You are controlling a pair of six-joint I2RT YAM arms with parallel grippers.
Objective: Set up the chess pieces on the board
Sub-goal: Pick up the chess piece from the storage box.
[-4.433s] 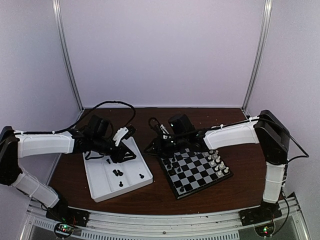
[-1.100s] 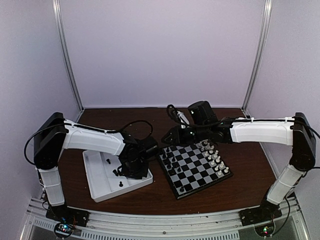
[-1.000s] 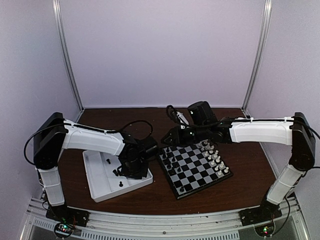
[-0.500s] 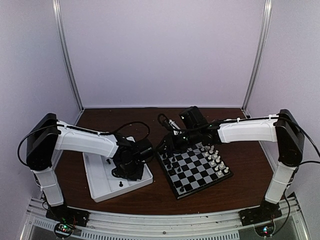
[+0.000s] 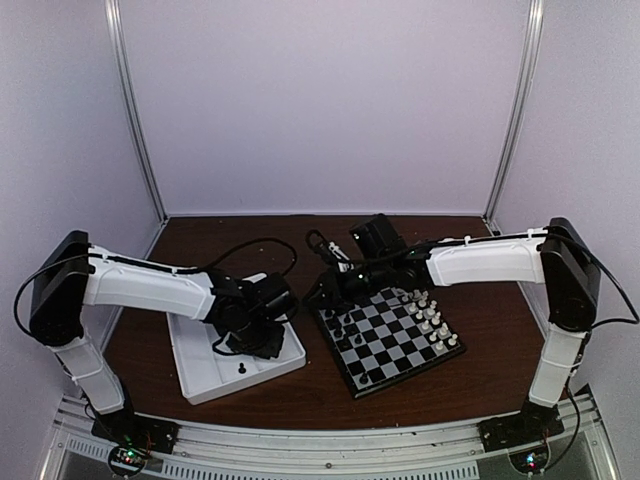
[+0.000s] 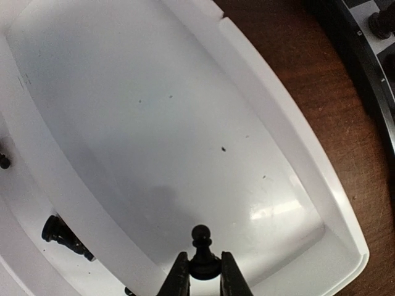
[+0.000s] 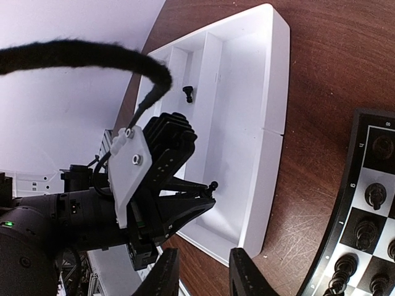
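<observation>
Surface inspected: one table (image 5: 480, 350), dark reddish-brown with visible wood grain. Pale wall panels close it in along the far, left and right edges.

Two items rest directly on it.

Item one: a white partitioned tray (image 5: 180, 350) on the left half, nearer the near edge than the far one. It is turned out of square with the table edges.

Item two: the board (image 5: 385, 361), checkered with a thin black rim, just right of centre. It is also rotated, with one corner pointing at the near edge.

The tray and board lie near each other but apart, with a strip of bare wood between them. The right wrist view shows fine pale scratches in that strip.

The wood toward the far edge and the right edge is bare.
</observation>
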